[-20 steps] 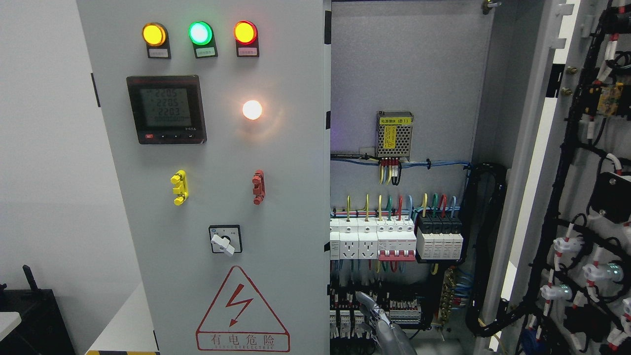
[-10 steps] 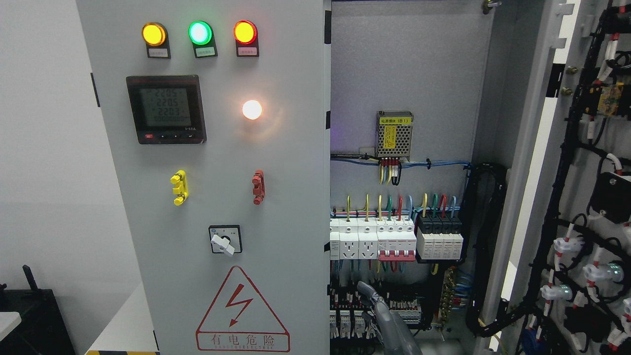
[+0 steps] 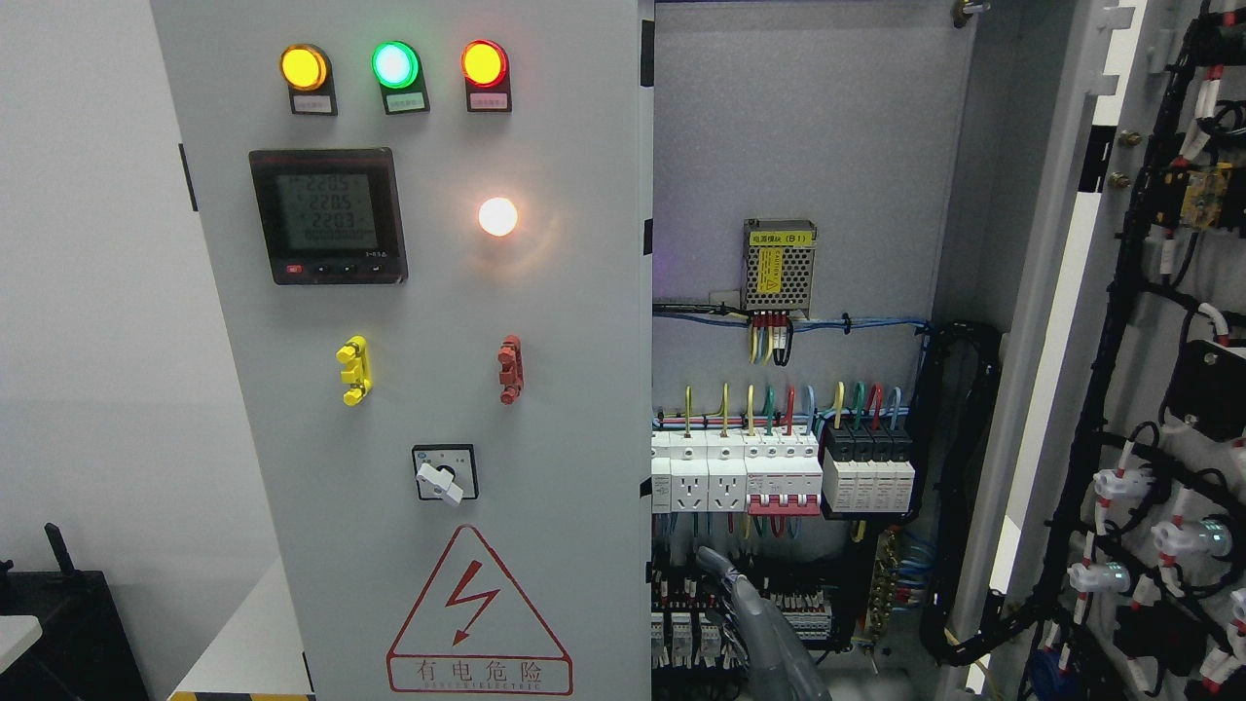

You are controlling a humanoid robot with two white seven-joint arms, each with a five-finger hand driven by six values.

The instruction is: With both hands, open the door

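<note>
Two doors on the cabinet: R door (image 3: pixel 1144 321) is swung wide at the far right, wiring side showing; L door (image 3: pixel 545 292) looks shut, its free edge at the centre seam. So approx half done, and the L door is what remains.

Only one robot hand shows, the right hand (image 3: pixel 764 633), low at bottom centre, in front of the terminal rows (image 3: pixel 681 623) and just right of the L door's edge. Too little of it shows to tell if it is released or clenched; it appears to hold nothing. L hand is out of view.

Next move, I'd judge: get purchase on the L door's free edge and swing it out to the left. No handle visible on that face, so the edge is the likely grip.

In the way: live gear close behind the hand, i.e. breakers (image 3: pixel 779 477), sockets, thin wires, plus the cable bundle (image 3: pixel 959 487) further right. Snag risk. On the door front, the meter (image 3: pixel 328 216), the switch (image 3: pixel 445 473) and the lit lamps should not be pressed.
</note>
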